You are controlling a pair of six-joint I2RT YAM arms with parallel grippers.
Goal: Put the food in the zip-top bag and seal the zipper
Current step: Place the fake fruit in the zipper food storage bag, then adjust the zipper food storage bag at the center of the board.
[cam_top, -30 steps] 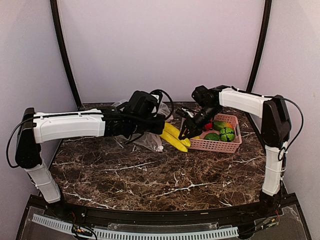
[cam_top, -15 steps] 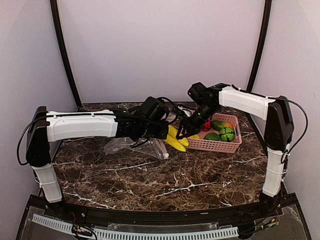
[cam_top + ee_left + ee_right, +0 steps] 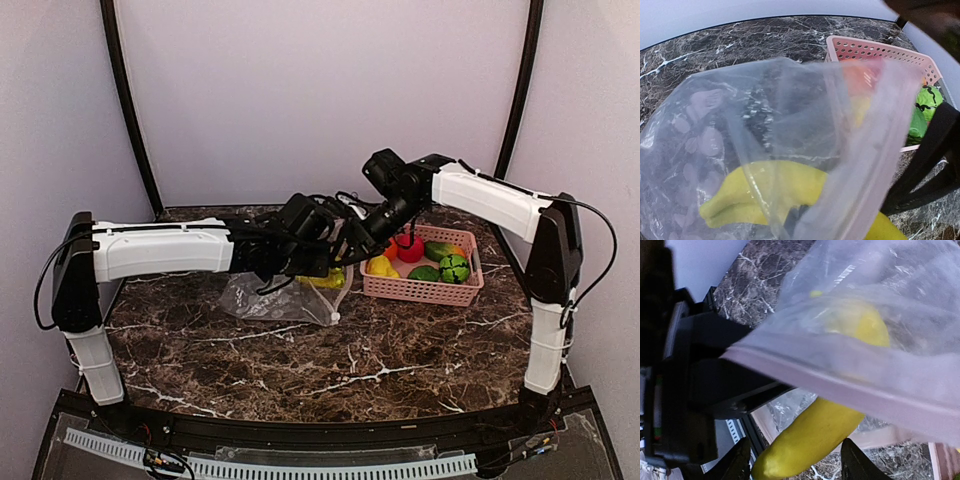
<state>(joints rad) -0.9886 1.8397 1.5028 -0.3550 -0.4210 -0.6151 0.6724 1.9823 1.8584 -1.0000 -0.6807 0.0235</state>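
The clear dotted zip-top bag (image 3: 275, 298) lies left of centre, its mouth lifted toward the basket. My left gripper (image 3: 333, 256) is shut on the bag's mouth edge, its dark fingertip (image 3: 796, 216) showing through the plastic. The yellow banana (image 3: 326, 280) sits partly inside the bag (image 3: 705, 130); its rear end (image 3: 805, 442) sticks out under the whitish-pink zipper (image 3: 840, 386). My right gripper (image 3: 797, 466) is open, its fingers standing either side of that end. A lemon (image 3: 380, 267), a red fruit (image 3: 410, 250), green pieces (image 3: 452, 268) and a mango-like piece (image 3: 445, 249) lie in the basket.
The pink slotted basket (image 3: 430, 292) stands at the right of the marble table, just beside the bag's mouth. Both arms meet over the table's middle back. Dark curved frame posts rise at the back left and back right.
The left arm has lowered the bag's mouth. The banana has gone from the right gripper's hold into the mouth. The right gripper's jaws have widened off the banana.
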